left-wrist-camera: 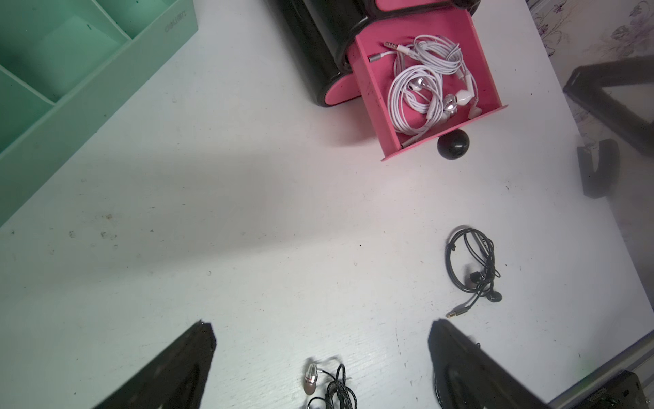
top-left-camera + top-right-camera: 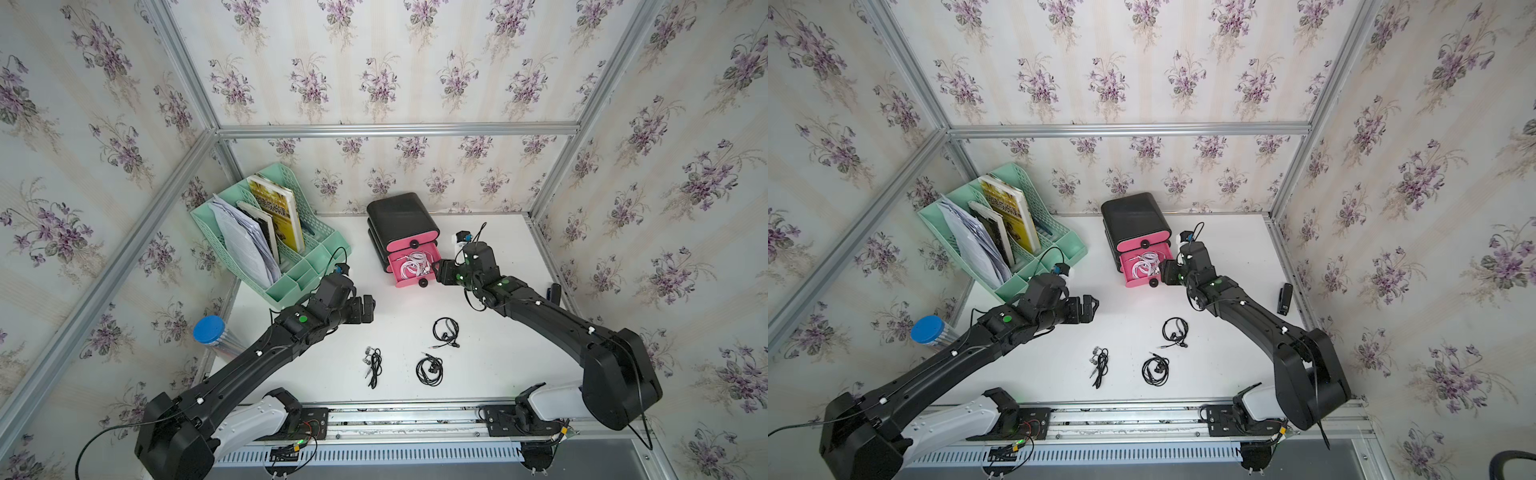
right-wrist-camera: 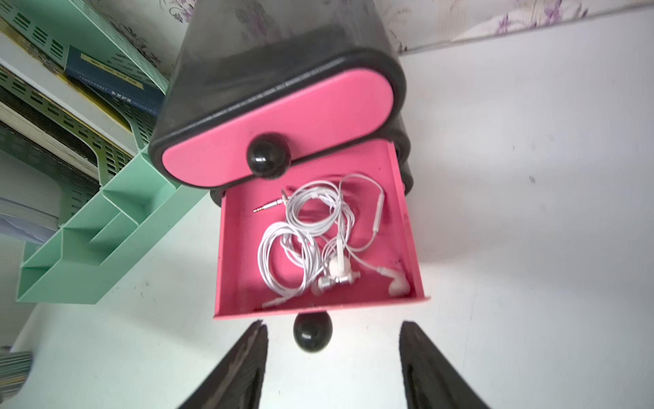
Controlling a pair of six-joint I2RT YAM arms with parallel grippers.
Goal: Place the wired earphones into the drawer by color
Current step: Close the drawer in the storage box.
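Hovering at the pulled-out lower pink plastic drawer (image 3: 226, 248), the right gripper (image 3: 333, 327) has its jaws apart and holds nothing. The drawer's round black knob (image 3: 312, 333) sits beyond the fingers and touches neither. Inside that drawer lie the white wired earphones (image 3: 311, 240) in tangled coils, also seen in a top view (image 2: 411, 266). Above it, the upper pink drawer (image 3: 283, 124) of the black rounded plastic cabinet (image 2: 401, 216) is pushed in.

The left gripper (image 1: 320, 327) has its jaws spread wide and empty over the white tabletop (image 1: 247, 212), well apart from the cabinet.

Three black wired earphone bundles lie on the table between the arms:
- one coil (image 2: 444, 335) nearest the drawer
- a second coil (image 2: 433, 368) closer to the robot base
- a stretched bundle with silver buds (image 2: 375, 365) beside it, toward the left arm

A mint-green plastic desk organiser (image 2: 291, 266) with books and papers stands at the back left. A blue-lidded tube (image 2: 209, 329) sits beside the left arm, and a black stapler (image 2: 1284, 299) lies near the right table edge.
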